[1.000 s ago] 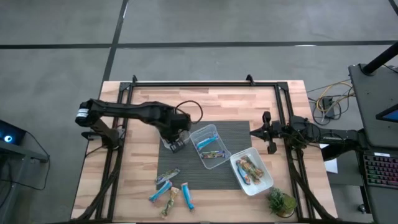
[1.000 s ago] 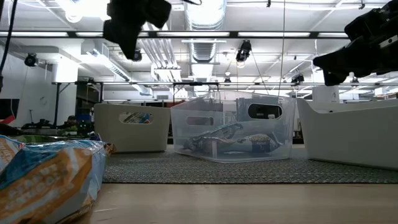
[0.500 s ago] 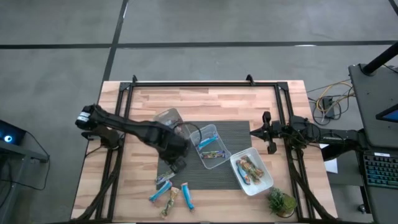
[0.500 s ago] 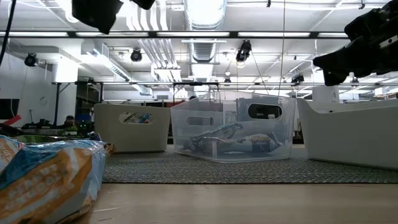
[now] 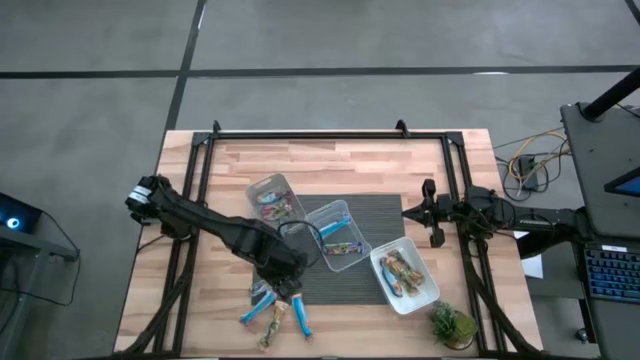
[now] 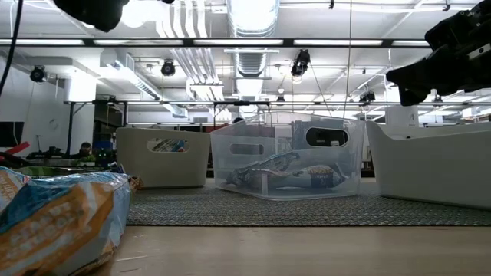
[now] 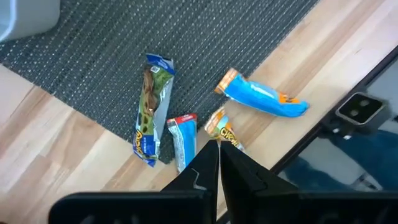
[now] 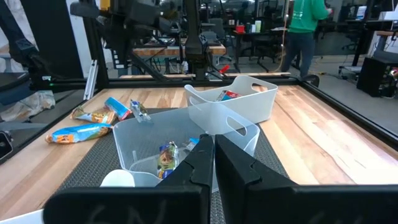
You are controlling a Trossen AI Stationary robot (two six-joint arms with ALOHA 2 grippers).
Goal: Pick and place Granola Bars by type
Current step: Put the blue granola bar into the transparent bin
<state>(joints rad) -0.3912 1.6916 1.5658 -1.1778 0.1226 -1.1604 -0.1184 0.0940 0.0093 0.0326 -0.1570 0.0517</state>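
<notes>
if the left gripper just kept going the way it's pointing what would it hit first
Most likely the loose granola bars on the table edge below it. The shut left gripper points down at the tan-and-orange bar beside a blue one; it is still well above them.

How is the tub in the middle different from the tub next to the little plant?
The middle tub sits fully on the dark mat and holds blue-wrapped bars. The tub by the plant hangs partly off the mat onto the wooden table and holds tan-wrapped bars. Both are clear, rectangular plastic tubs set at a slant.
</notes>
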